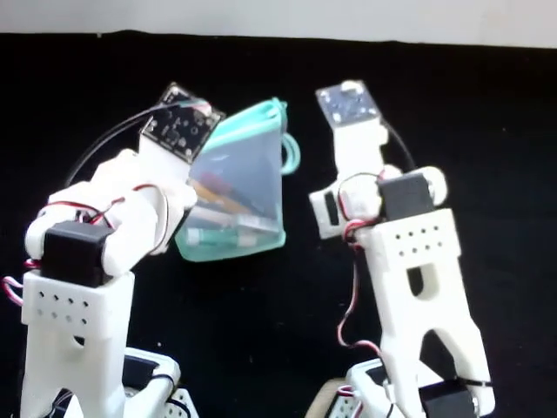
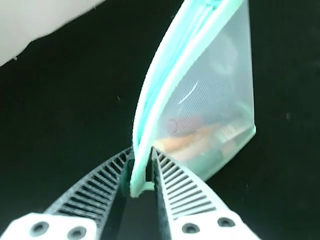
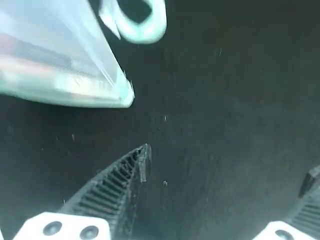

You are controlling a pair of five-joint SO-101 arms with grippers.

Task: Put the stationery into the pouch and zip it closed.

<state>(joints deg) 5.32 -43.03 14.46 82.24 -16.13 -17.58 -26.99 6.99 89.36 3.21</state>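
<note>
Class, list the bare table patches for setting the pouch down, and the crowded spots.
Bare table: right of the right arm, along the far edge behind it and the left arm, and in front between them. Crowded: mid-table, where the left gripper pinches the pouch beside the open right gripper.

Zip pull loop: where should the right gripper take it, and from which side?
Probably pinch the loop across its free outer curve, coming from the right gripper's side: it hangs off that edge of the pouch, clear of the wall. The left gripper clamps the zip edge's other end, and the right one stands open nearby.
</note>
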